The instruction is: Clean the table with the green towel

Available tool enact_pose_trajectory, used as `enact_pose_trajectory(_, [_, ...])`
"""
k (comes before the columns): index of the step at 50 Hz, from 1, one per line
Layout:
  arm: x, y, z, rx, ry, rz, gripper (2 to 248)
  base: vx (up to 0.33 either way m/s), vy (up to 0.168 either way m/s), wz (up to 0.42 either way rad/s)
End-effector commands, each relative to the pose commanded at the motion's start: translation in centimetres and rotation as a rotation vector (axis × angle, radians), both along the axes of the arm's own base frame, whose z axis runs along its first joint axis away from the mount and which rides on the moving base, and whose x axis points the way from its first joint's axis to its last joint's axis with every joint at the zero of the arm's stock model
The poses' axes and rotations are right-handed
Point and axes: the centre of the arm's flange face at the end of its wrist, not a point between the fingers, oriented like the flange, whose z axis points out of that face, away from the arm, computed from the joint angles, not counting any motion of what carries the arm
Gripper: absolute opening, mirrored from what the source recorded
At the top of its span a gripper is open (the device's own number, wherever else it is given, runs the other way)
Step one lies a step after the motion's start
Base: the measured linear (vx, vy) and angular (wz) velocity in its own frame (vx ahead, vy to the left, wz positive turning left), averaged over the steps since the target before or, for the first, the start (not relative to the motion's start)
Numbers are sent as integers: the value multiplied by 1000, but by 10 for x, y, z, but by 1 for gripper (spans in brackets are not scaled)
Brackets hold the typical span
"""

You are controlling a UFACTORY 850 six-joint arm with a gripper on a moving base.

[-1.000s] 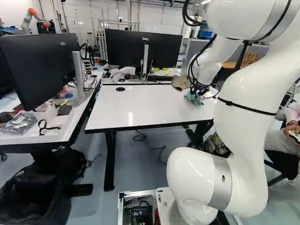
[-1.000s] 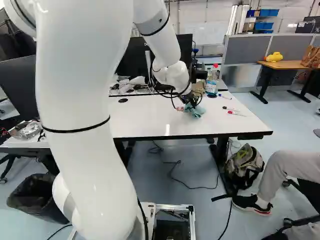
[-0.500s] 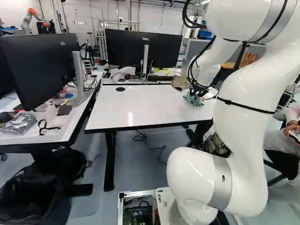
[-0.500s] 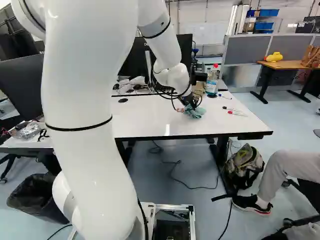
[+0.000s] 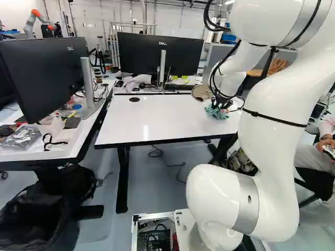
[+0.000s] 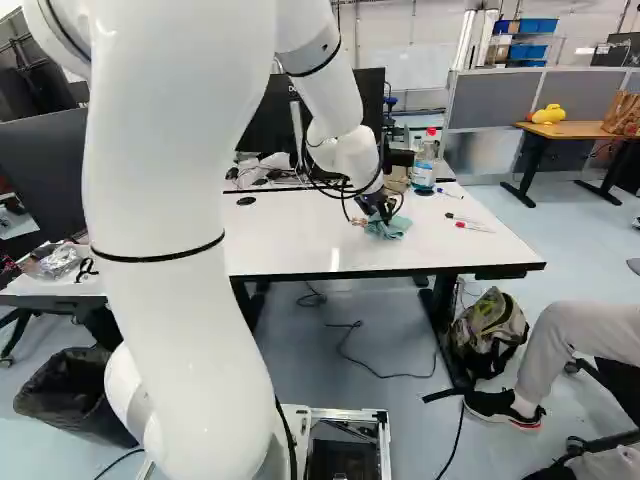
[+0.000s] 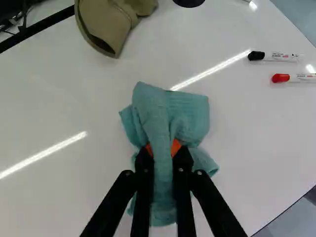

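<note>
1. Pincer (image 6: 378,208) clamped on the green towel (image 7: 170,116): in the wrist view the cloth is pinched from two sides, with an orange pad (image 7: 176,147) peeking out against it.
2. The towel is bunched and touches the table (image 6: 290,240). Part of it fans out ahead of the fingers, and more hangs back between them. In the left base view it is toward the table's right side.
3. Reaching over the table, the white arm (image 6: 170,190) angles down to the towel.
4. A tan hat (image 7: 106,22) lies on the tabletop ahead of the pincer, near the towel but not touching it.
5. Two pens, one with a black cap (image 7: 276,56) and one with a red cap (image 7: 298,78), lie close together, apart from the towel, with their caps turned toward it.
6. At the table's far side in the right base view stands a clear bottle (image 6: 424,168) with a red top. A blue pen (image 6: 449,193) lies near it.
7. On the floor, a backpack (image 6: 492,325) leans by a table leg.
</note>
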Motion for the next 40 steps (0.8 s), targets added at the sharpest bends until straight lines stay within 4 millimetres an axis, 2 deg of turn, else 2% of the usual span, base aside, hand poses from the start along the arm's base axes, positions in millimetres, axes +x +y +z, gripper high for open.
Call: enact_pose_trajectory(40, [-4, -3, -2, 14, 29, -7, 50, 0, 0, 0])
